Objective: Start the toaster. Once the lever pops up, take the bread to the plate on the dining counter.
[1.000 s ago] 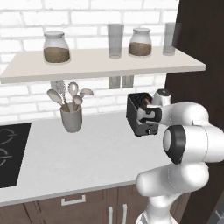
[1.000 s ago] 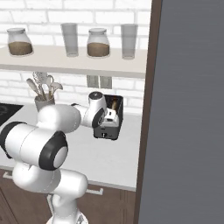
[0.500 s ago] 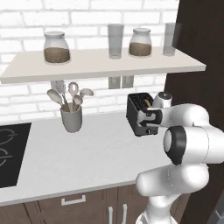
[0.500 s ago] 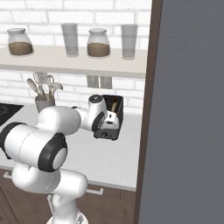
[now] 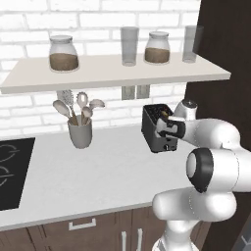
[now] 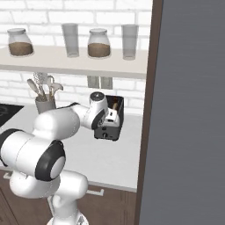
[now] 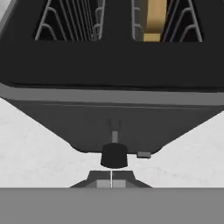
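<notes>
The black toaster [image 5: 154, 128] stands on the pale worktop under the shelf, also seen in the right base view [image 6: 115, 118]. A tan slice of bread [image 7: 155, 17] stands upright in its right-hand slot. The gripper [image 7: 111, 180] is shut, its fingertips together right below the round black lever knob [image 7: 114, 155], which sits low on the toaster's front face. From the base cameras the hand [image 5: 167, 130] [image 6: 110, 117] hangs over the toaster's front end. The plate and the dining counter are out of view.
A grey utensil cup [image 5: 80, 133] with spoons stands left of the toaster. A black hob [image 5: 12, 169] lies at the far left. The shelf [image 5: 112, 73] above carries jars and glasses. A tall dark cabinet wall [image 6: 189, 110] rises close on the right.
The hand has risen slightly in front of the toaster. The gripper has stayed shut, and the toaster and bread have kept their places.
</notes>
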You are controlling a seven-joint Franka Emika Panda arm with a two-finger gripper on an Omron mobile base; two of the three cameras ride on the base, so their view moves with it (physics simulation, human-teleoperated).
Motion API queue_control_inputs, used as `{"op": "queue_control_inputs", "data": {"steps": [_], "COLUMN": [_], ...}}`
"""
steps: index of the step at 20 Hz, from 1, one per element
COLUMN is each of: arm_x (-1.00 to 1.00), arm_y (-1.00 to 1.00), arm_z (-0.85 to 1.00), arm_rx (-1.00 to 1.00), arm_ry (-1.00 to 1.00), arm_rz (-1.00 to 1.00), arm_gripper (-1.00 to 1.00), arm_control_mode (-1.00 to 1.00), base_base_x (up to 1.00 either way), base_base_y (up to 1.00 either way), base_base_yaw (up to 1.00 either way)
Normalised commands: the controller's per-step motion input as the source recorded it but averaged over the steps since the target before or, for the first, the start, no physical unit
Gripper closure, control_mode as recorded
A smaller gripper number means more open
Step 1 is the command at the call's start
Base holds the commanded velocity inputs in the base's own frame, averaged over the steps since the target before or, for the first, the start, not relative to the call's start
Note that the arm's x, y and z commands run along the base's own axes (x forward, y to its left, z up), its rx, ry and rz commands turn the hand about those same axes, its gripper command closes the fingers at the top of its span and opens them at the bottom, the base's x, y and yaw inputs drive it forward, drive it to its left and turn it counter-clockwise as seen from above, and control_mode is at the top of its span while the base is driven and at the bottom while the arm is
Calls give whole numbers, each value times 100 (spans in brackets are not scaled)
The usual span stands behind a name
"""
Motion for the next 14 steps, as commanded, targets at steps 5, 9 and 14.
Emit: {"op": "queue_control_inputs", "data": {"steps": [5,9,14], "arm_x": [-15,-3,2], "arm_y": [0,-4,-1], "arm_z": [95,82,27], "arm_rx": [5,1,0], "arm_ry": [-20,-5,-3], "arm_rz": [0,0,0], "arm_gripper": [100,100,100], "arm_control_mode": [-100,-100,-100], "base_base_x": [0,0,0], "base_base_y": [0,0,0], "base_base_yaw": [0,0,0]}}
